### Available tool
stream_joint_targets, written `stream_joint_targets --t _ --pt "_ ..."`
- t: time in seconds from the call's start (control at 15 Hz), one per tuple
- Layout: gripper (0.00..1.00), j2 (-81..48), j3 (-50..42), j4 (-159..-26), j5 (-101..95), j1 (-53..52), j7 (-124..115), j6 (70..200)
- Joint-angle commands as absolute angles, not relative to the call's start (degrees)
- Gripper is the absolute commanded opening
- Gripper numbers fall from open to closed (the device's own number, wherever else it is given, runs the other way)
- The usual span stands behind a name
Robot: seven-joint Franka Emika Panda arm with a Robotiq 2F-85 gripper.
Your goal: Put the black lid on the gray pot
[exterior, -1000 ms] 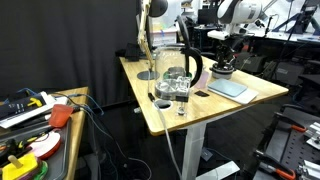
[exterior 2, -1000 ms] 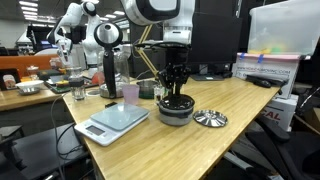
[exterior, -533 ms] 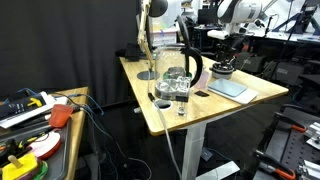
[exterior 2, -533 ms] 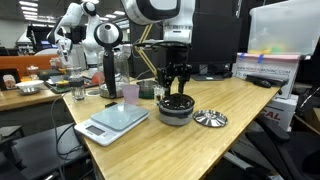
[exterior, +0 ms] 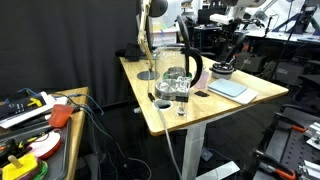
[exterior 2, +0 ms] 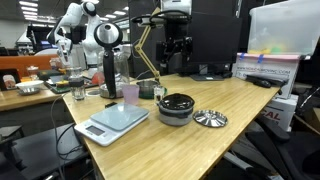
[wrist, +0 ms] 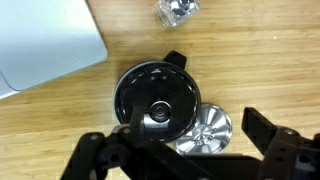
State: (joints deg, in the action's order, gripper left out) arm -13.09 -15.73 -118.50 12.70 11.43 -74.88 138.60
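The black lid (exterior 2: 176, 101) with its raised knob lies on the gray pot (exterior 2: 176, 117) in the middle of the wooden table. In the wrist view the black lid (wrist: 154, 101) covers the pot from above, with its shiny knob at the centre. My gripper (exterior 2: 176, 62) hangs open well above the pot and holds nothing. In an exterior view the gripper (exterior: 228, 50) is above the lidded pot (exterior: 223, 71). Both dark fingers (wrist: 264, 134) frame the bottom of the wrist view, set wide apart.
A silver ribbed disc (exterior 2: 210, 118) lies beside the pot. A white kitchen scale (exterior 2: 112, 122), a pink cup (exterior 2: 130, 94) and a glass (exterior 2: 78, 92) stand nearby. A tall glass jug (exterior: 178, 76) stands on the table (exterior: 170, 115).
The gripper went from shut on the lid's knob to open, let the lid go on the pot, and rose straight up away from it.
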Motion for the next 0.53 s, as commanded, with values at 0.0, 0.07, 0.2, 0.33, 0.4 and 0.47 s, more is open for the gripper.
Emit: stream_joint_targets --t 0.0,0.07,0.2,0.33,0.4,0.47 --pt "1.0 -4.7 -14.8 -125.2 12.0 11.6 -67.8 136.2" --pt "1.0 -8.7 -15.1 -121.5 12.4 11.7 -71.2 136.7" --pt "1.0 -7.0 -14.9 -122.6 12.4 11.8 -70.9 136.5" --pt "1.0 -8.1 -15.0 -122.3 12.4 11.8 -70.9 136.7" --pt "1.0 -8.4 -15.0 -122.3 12.4 11.7 -70.9 136.7" --pt "1.0 -8.5 -15.0 -122.1 12.4 11.7 -70.9 136.7"
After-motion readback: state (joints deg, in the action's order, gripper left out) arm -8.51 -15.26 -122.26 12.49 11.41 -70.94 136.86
